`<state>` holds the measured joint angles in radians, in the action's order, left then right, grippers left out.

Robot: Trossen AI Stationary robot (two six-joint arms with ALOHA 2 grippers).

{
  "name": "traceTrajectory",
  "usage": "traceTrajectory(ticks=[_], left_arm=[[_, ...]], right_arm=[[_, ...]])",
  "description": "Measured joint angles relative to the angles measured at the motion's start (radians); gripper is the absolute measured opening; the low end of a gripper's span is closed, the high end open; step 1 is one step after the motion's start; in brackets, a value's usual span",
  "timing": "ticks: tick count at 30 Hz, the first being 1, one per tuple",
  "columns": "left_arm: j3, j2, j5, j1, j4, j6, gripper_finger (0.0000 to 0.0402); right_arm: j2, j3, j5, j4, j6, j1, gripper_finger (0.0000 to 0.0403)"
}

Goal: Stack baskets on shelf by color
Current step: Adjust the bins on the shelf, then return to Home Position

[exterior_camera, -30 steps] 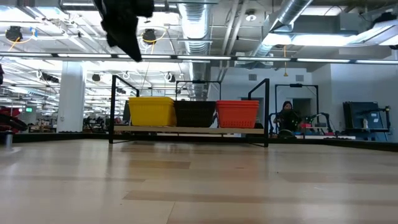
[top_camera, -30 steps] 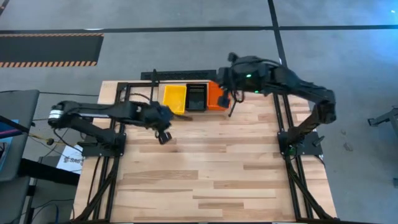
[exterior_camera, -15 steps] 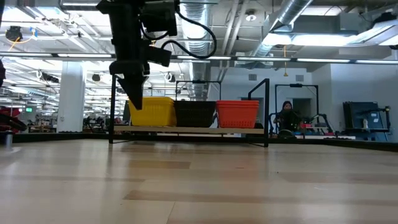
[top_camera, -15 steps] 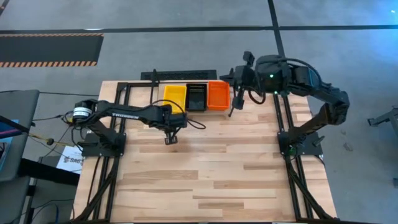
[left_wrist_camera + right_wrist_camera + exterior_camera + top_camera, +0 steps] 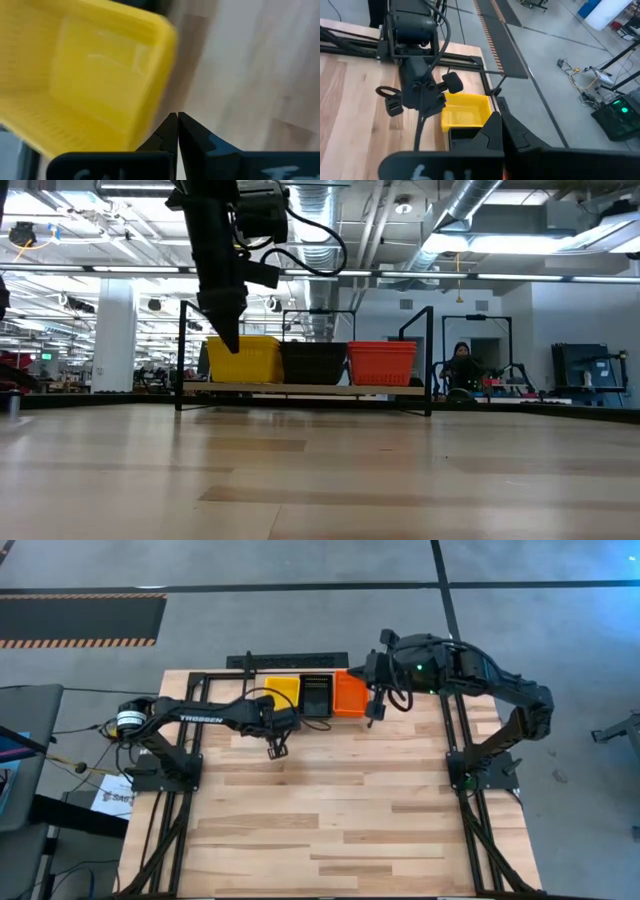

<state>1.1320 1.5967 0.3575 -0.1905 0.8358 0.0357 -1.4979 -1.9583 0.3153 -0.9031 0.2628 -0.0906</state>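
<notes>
The shelf stands at the table's far edge, its light board in a black wire frame. On it, side by side, are yellow baskets, black baskets and red-orange baskets; the high view shows them as yellow, black and orange. My left gripper is shut and points down, above the table just in front of the yellow baskets. My right gripper is shut and hovers by the orange baskets' right side.
Black frame rails run along both sides of the table. The plank top spreads out on the near side of the shelf. Beyond the table a person sits in the room.
My left gripper has come down from high above the table and moved right and toward the far edge, ending in front of the yellow baskets with its fingers pointing down. My right arm shifted only a little beside the orange baskets.
</notes>
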Motion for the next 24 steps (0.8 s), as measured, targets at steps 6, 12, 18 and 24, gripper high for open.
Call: traceTrajectory(ticks=[6,12,18,24], left_arm=[[0.000,0.000,0.016,-0.029,-0.051,-0.028,0.0000],[0.000,-0.012,0.017,-0.035,-0.082,-0.057,0.0000],[0.068,-0.053,-0.006,-0.014,0.014,-0.010,0.0000],[0.191,-0.238,0.109,0.092,0.215,0.125,0.0000]], right_arm=[[0.000,0.000,0.000,0.001,-0.004,0.013,0.0002],[0.000,0.000,0.000,-0.001,-0.004,0.032,0.0003],[0.025,0.000,0.000,-0.040,-0.008,0.059,0.0002],[0.163,-0.001,0.032,-0.211,-0.142,0.114,0.0002]])
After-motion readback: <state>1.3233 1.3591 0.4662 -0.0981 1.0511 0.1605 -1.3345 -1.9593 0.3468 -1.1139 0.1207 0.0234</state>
